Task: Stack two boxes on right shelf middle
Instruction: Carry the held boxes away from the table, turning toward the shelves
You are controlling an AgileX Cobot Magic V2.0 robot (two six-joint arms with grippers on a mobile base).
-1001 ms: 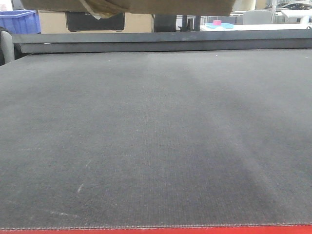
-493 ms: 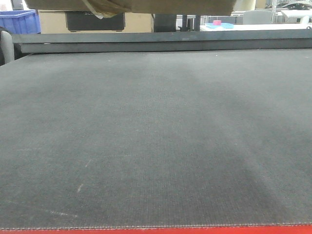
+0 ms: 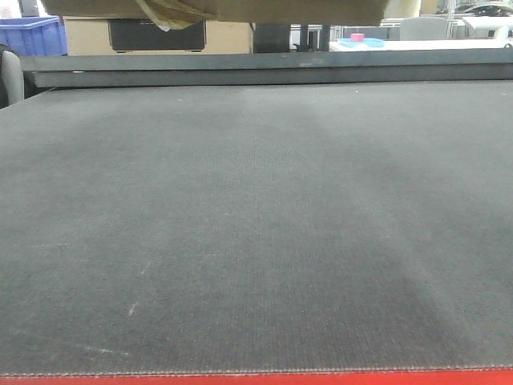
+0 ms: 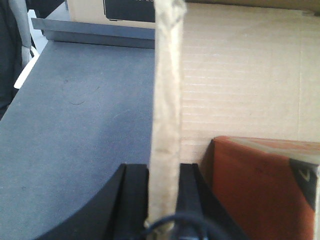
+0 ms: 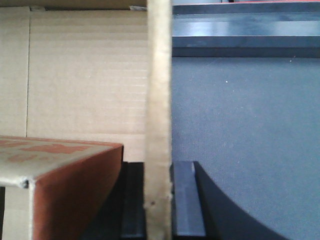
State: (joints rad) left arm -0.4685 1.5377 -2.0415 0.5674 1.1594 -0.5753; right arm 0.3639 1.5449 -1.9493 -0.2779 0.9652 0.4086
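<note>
Both grippers hold one large brown cardboard box by opposite walls. In the front view only its underside (image 3: 240, 8) shows, hanging at the top edge above the dark grey surface (image 3: 256, 224). My left gripper (image 4: 162, 172) is shut on the box's upright wall (image 4: 167, 75). My right gripper (image 5: 159, 172) is shut on the opposite wall (image 5: 159, 75). Inside the box lies a smaller box with orange-red printed sides (image 4: 260, 185), also visible from the right wrist (image 5: 65, 190). The shelf is out of view.
The grey fabric surface has a red front edge (image 3: 256, 378) and ends at a dark rail (image 3: 264, 68) at the back. Behind it stand a blue bin (image 3: 32, 36), a tan carton with a black panel (image 3: 156, 36) and a small pink item (image 3: 357, 37).
The held box's underside has crept slightly up and to the right at the top of the front view. Nothing else has changed.
</note>
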